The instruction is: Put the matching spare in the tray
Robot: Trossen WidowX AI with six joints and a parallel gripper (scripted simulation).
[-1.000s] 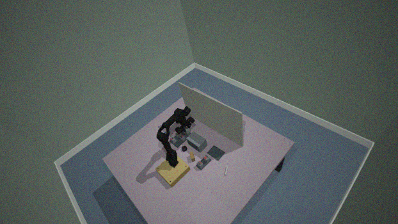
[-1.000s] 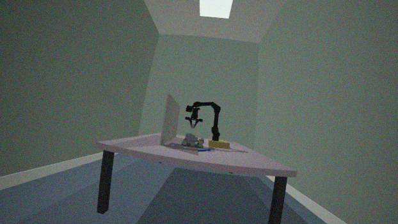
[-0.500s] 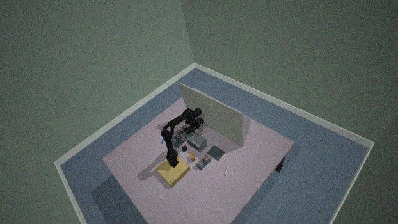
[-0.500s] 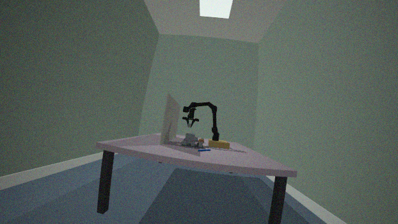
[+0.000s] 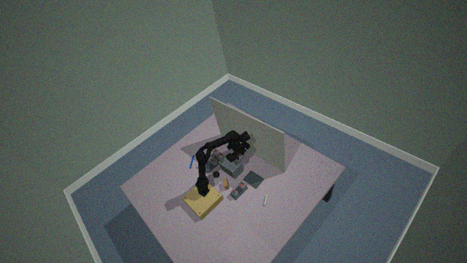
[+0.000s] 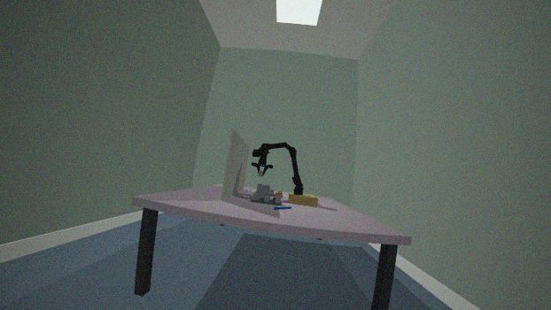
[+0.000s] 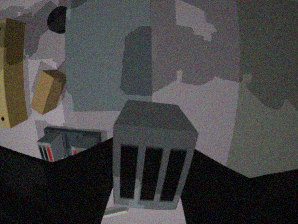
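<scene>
My gripper (image 5: 236, 158) (image 6: 261, 172) (image 7: 149, 144) is shut on a grey unit (image 7: 153, 116) with three dark slots, held well above the table near the large grey box (image 5: 230, 167) (image 6: 263, 189) (image 7: 95, 65). No code is readable on the unit. The tray (image 5: 254, 179), a dark flat square, lies right of the box in the top view; I cannot make it out in the wrist view. A dark holder (image 5: 239, 191) (image 7: 80, 134) bears two grey units with red stripes. A rack with further red-striped units (image 5: 212, 162) stands left of the box, partly behind the arm.
A tall pale panel (image 5: 255, 133) (image 6: 229, 170) (image 7: 265, 145) stands behind the box. An orange block (image 5: 225, 183) (image 7: 47, 91) and a black round thing (image 5: 216, 174) (image 7: 57, 20) lie near the yellow base (image 5: 203, 204) (image 6: 303, 199) (image 7: 14, 95). A blue stick (image 5: 191, 161) (image 6: 283, 207) and a white stick (image 5: 265, 200) lie farther out.
</scene>
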